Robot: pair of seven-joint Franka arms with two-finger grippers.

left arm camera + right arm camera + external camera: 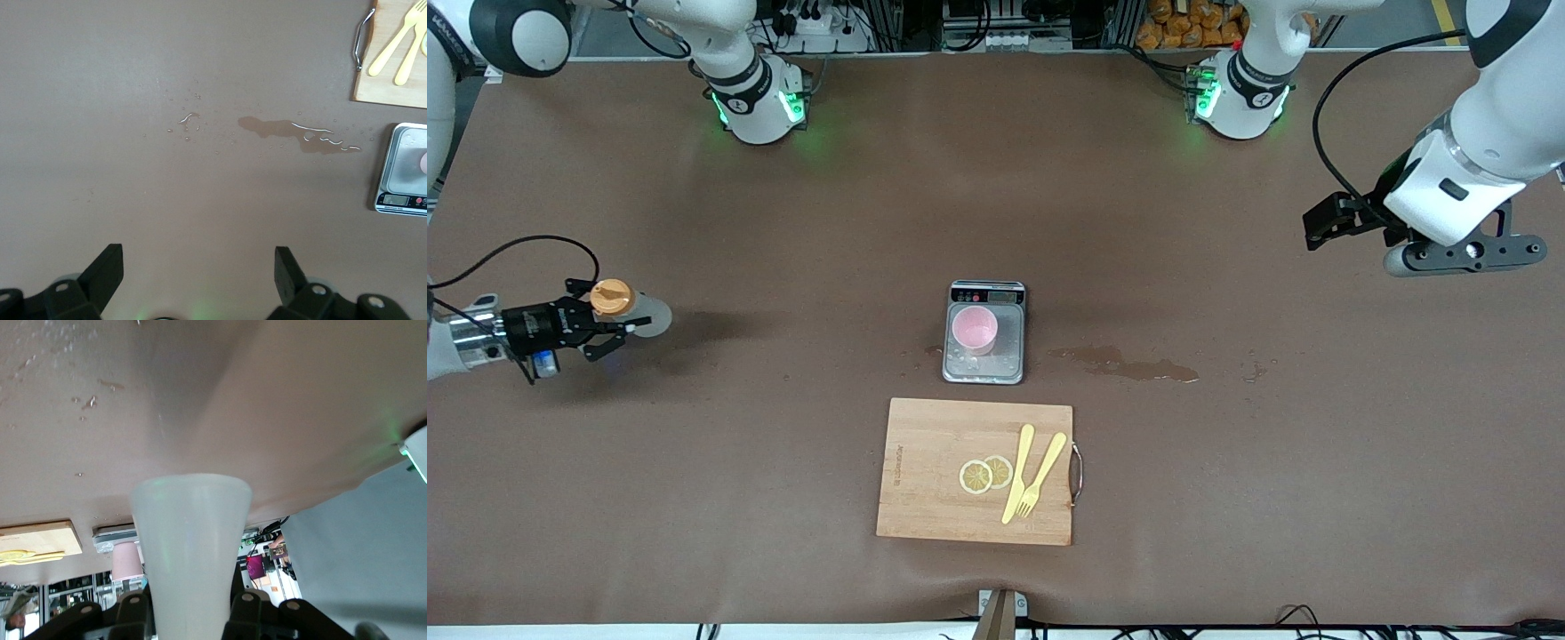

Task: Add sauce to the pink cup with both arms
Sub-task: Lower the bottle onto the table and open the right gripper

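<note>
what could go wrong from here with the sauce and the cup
The right claw holds the sauce bottle at the right arm's end of the table, so it may drip on the way. The pink cup sits unheld on the scale and could tip if nudged. Puddle beside the scale suggests spills happen.

arms (1507,116): white, black bands | bases: green lights | black cables | gripper (609,333): black
</note>
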